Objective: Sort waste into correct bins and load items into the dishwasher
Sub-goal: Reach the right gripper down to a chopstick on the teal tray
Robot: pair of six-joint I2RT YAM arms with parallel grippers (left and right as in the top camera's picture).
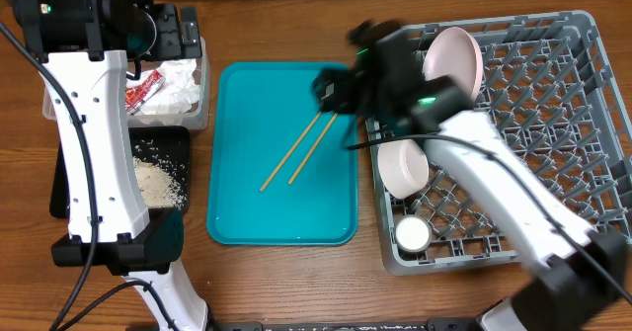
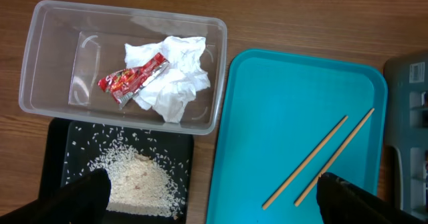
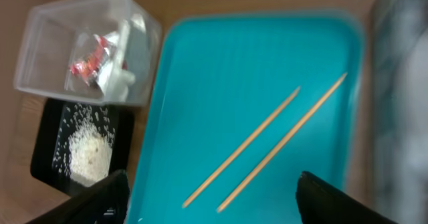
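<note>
Two wooden chopsticks [image 1: 301, 150] lie side by side on the teal tray [image 1: 237, 217]; they also show in the left wrist view [image 2: 321, 160] and the right wrist view [image 3: 267, 147]. The clear tub [image 2: 40, 57] holds the red wrapper [image 2: 134, 79] and the white tissue [image 2: 175, 80]. The black tray [image 2: 57, 150] holds loose rice [image 2: 137, 177]. The grey rack [image 1: 563, 124] holds a pink-backed plate [image 1: 456, 56], a bowl [image 1: 403, 166] and a small cup [image 1: 413, 234]. My left gripper [image 2: 214, 200] is open high above the tub. My right gripper [image 3: 210, 197] is open above the chopsticks.
The wooden table [image 1: 296, 282] surrounds everything. The tub and black tray sit at the left, the teal tray in the middle, the rack at the right. My right arm [image 1: 494, 183] reaches across the rack's left side.
</note>
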